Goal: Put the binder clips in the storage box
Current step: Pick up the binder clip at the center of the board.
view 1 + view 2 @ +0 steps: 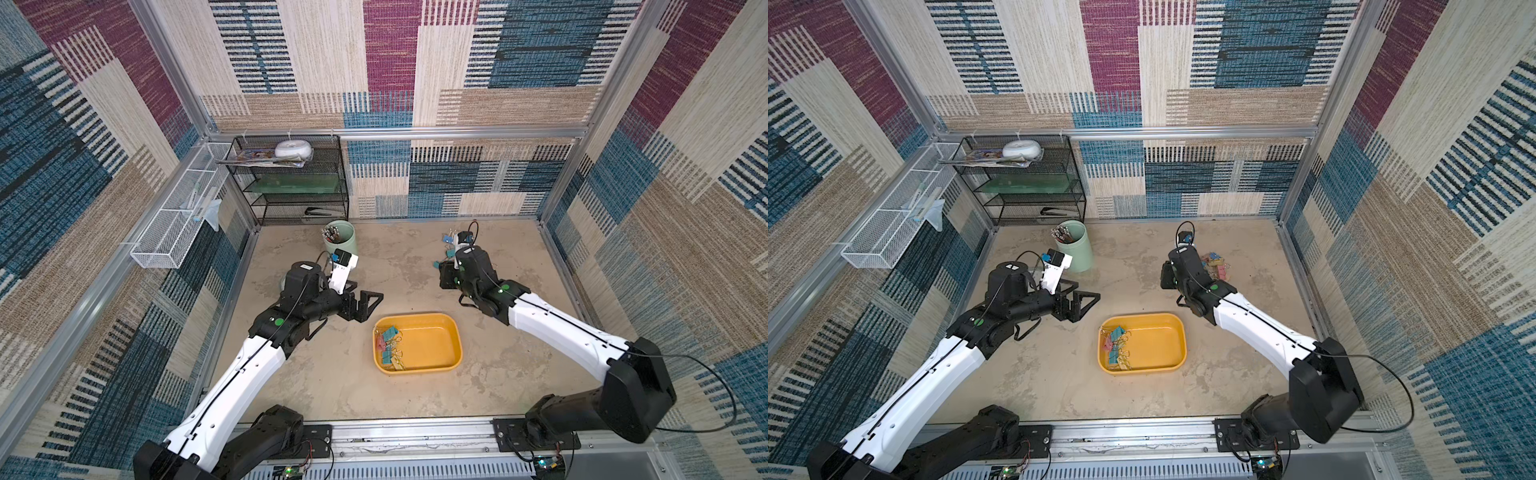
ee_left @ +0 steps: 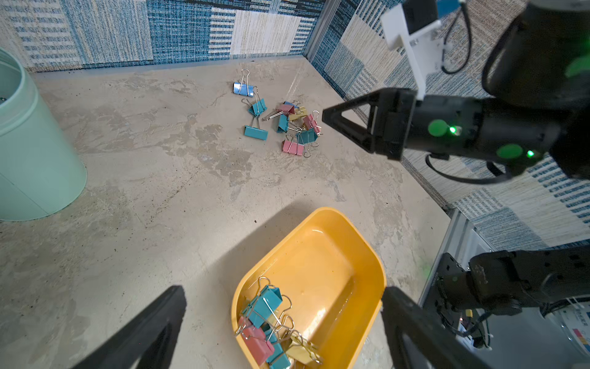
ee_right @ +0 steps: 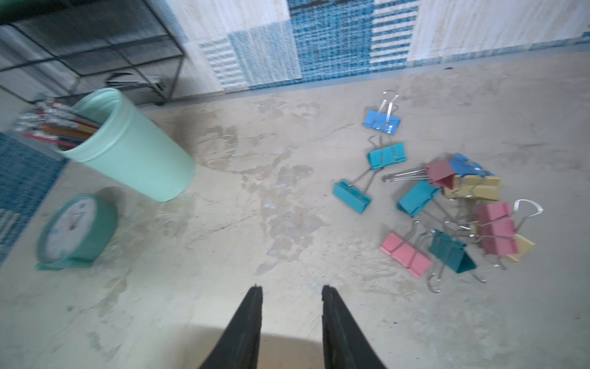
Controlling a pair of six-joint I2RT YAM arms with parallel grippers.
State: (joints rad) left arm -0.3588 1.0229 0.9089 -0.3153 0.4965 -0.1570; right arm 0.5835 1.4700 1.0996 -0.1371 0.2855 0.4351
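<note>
Teal clock [image 3: 76, 230] clear only in right wrist view, left jaws wide, right jaws narrowly apart

box [image 1: 428, 345] ctr-front | some clips [image 1: 388, 347] in box, at its L end | loose clips [image 2: 287, 124] rear R, well apart fr box | cup [image 1: 343, 241] rear L, rack [image 1: 291, 183] behind it

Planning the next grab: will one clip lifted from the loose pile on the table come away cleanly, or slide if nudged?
Probably not cleanly: in the pile the wire handles overlap, so a neighbour may drag along. The wedge-shaped bodies lie flat, so a nudge likely slides them, not rolls. The blue clip lies apart and should lift alone.
</note>
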